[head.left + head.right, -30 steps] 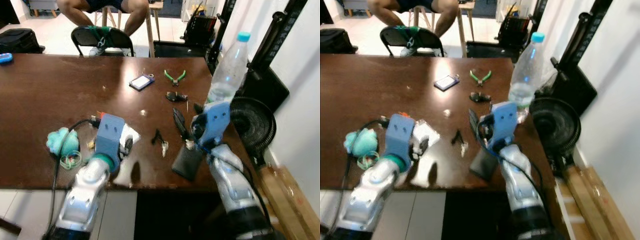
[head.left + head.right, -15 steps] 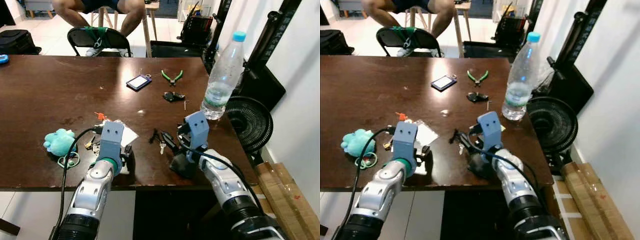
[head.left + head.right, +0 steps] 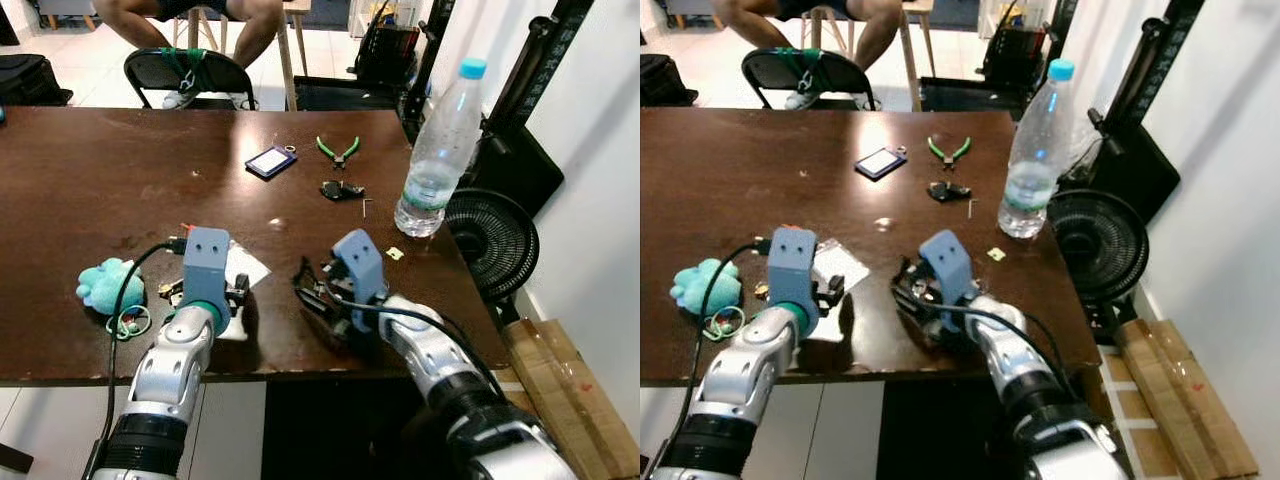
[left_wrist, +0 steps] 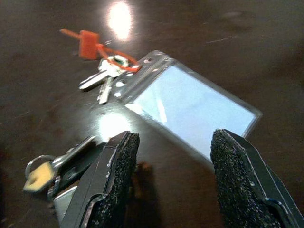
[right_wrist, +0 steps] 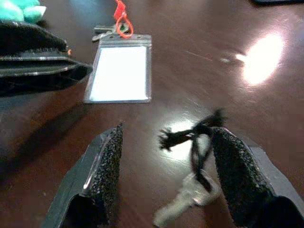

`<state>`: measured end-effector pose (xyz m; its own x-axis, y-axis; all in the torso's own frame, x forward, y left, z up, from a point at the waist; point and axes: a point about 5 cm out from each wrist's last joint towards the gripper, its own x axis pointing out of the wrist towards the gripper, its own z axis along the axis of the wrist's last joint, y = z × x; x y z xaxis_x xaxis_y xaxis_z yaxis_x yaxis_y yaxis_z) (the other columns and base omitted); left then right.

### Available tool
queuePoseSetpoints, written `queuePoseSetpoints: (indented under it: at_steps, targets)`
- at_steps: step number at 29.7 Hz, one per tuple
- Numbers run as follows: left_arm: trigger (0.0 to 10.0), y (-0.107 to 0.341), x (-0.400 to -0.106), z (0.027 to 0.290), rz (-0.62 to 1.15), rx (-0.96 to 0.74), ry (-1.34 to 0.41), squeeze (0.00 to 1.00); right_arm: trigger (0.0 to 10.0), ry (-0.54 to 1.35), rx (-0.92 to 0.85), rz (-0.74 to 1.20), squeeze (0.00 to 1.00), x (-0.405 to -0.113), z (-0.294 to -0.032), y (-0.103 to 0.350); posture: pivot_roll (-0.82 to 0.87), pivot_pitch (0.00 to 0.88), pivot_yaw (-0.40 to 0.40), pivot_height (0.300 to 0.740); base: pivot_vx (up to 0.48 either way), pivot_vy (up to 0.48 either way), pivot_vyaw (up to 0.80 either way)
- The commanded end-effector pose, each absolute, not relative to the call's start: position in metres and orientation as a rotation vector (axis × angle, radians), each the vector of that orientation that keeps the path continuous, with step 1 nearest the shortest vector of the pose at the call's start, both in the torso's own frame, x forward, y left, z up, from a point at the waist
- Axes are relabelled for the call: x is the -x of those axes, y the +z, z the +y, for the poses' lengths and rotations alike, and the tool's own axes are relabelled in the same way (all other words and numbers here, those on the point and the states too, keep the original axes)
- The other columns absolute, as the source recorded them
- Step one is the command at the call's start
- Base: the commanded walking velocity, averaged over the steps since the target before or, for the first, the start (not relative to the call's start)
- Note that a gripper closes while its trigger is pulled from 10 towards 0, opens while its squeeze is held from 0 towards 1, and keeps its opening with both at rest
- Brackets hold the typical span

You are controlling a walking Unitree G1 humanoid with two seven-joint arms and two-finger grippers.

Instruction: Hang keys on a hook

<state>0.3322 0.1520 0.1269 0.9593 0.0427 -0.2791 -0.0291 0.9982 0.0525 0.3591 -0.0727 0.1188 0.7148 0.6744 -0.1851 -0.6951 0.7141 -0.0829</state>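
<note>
A silver key on a frayed black cord lies on the dark wooden table, between the open fingers of my right gripper, which is low over the table near its front edge. My left gripper is open just short of a clear badge holder. A bunch of keys with a red tag lies at that holder's far corner. More keys with a yellow tag lie beside the left fingers.
A teal plush and green ring lie left of my left arm. Farther back are a blue card holder, green pliers, a black fob and a water bottle. A person sits beyond the table by a chair.
My right gripper has come down and swung left, so its fingers now straddle the black-cord key. The left gripper has edged closer to the badge holder. The camera has shifted slightly.
</note>
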Motion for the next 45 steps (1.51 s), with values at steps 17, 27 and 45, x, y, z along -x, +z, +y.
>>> queuePoseSetpoints:
  at_steps: [17, 27, 45]
  targets:
    - [10.0, 0.126, -0.327, 0.155, 0.292, -0.034, 0.061, 0.00, 10.0, 0.721, 0.167, 0.194, 0.00, -0.361, -0.077, 0.109, -0.05, 0.071, 0.007, 0.740, 0.000, 0.000, 0.00]
    - [10.0, 0.127, -0.330, 0.151, 0.292, -0.035, 0.042, 0.00, 10.0, 0.660, 0.173, 0.200, 0.00, -0.367, -0.095, 0.109, -0.06, 0.061, 0.016, 0.740, 0.000, 0.000, 0.00]
    - [10.0, 0.127, -0.326, 0.156, 0.295, -0.039, 0.059, 0.00, 5.8, 0.669, 0.167, 0.211, 0.00, -0.365, -0.088, 0.104, -0.04, 0.067, 0.010, 0.740, 0.000, 0.000, 0.00]
